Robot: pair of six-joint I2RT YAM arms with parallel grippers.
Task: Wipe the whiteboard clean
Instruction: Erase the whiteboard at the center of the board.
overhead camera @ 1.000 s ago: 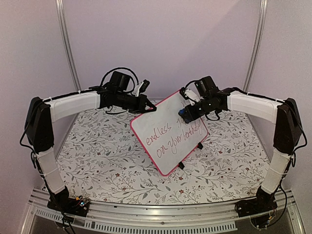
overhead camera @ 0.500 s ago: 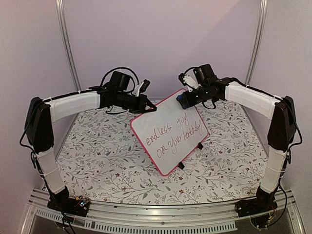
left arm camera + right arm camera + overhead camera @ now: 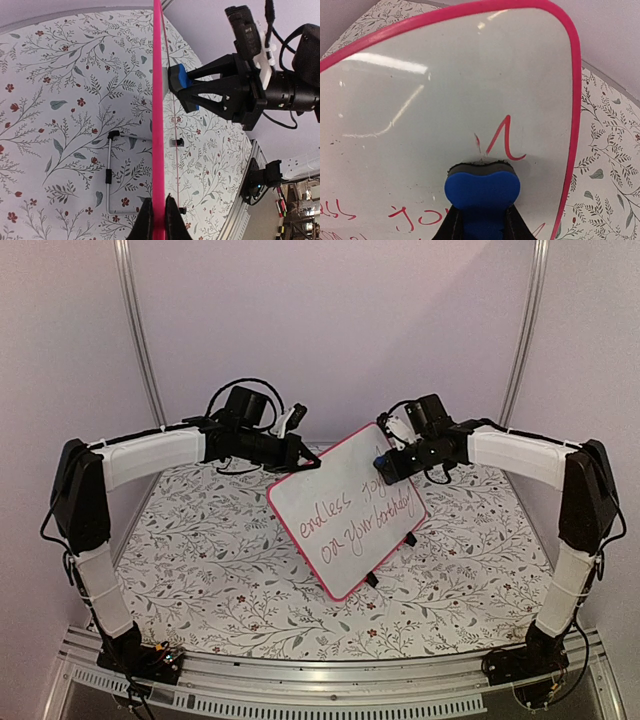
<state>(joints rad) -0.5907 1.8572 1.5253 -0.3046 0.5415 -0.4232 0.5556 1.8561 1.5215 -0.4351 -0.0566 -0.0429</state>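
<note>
– The right gripper: what has it got?
– Its two fingers are clamped on a blue eraser. The eraser's dark face presses against the whiteboard, just under a red stroke.
– And the left gripper?
– Pinched tight on the board's pink frame, at about 11 o'clock from the board's middle in the top view. The eraser sits at about 1 o'clock.
– Where is the board?
– Mid-table, on the flowered cloth between the two arms, standing tilted, with a wire stand behind it. Red handwriting runs across the lower part of its face, at 6 o'clock from the eraser.
</note>
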